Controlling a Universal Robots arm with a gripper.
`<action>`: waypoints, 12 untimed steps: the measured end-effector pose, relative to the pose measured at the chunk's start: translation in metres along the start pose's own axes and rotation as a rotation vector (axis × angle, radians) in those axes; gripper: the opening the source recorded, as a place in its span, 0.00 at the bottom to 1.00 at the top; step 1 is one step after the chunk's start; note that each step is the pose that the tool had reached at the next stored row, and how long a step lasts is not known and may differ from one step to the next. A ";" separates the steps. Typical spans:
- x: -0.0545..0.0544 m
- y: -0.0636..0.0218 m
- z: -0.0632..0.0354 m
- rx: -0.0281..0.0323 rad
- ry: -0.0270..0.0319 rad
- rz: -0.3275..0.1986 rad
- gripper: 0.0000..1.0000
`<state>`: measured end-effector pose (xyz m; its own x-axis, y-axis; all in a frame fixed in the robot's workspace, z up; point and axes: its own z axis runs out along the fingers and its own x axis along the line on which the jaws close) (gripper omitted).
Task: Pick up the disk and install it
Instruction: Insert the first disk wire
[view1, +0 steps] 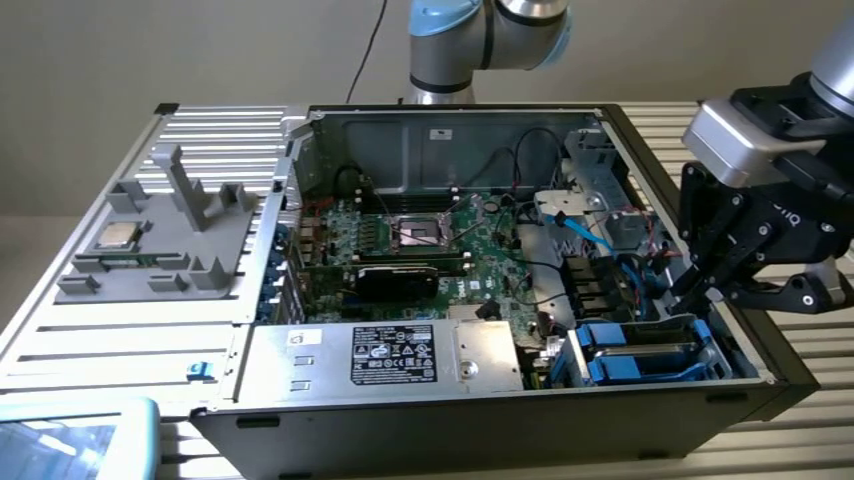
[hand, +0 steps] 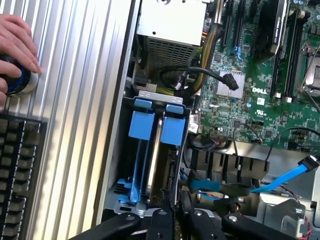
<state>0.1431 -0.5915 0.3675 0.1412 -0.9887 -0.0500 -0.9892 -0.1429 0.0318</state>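
Pinched nearly closed at the tool, apparently on the end edge of the disk, upright between blue carrier rails in the drive bay. Likely stiff, dense, shock-sensitive; best held by carrier edges, never the label face.

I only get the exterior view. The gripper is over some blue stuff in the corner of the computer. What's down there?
Observer: Two blue disk carriers lie side by side, and the gripper is at one end of them.
Operator: Is anybody near the robot?
Observer: Yes. A hand rests on a round knob with a blue ring on the ribbed table.
Operator: What's next to the knob?
Observer: A black keyboard.
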 end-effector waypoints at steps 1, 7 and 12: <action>0.000 0.0001 0.0001 0.0000 0.0015 0.005 0.16; 0.000 0.0001 0.0002 0.0001 0.0023 0.009 0.16; 0.000 0.0001 0.0002 0.0001 0.0023 0.009 0.16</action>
<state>0.1430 -0.5915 0.3673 0.1324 -0.9901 -0.0474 -0.9905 -0.1340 0.0322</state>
